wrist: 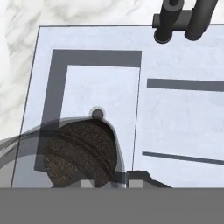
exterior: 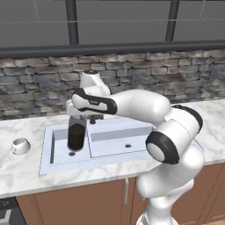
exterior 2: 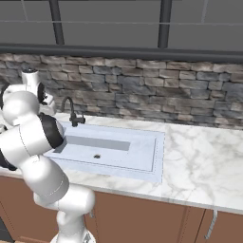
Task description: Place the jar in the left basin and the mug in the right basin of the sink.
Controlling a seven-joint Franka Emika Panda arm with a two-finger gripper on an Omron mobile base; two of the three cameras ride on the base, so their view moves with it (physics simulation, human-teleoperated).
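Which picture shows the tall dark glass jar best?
The left base view: the tall dark glass jar stands out whole from the side, hanging over the squarish left basin. The hand view looks down through it. In the right base view I cannot make it out.

Dark jar (exterior: 76, 136) upright over left basin (exterior: 61, 154), apparently held; white mug (exterior: 20, 145) on counter, left of sink (exterior: 127, 151).

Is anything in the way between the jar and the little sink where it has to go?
No, nothing visible is. The gripper holds the jar right over the left basin. Below it there is just the bare basin floor and the drain hole.
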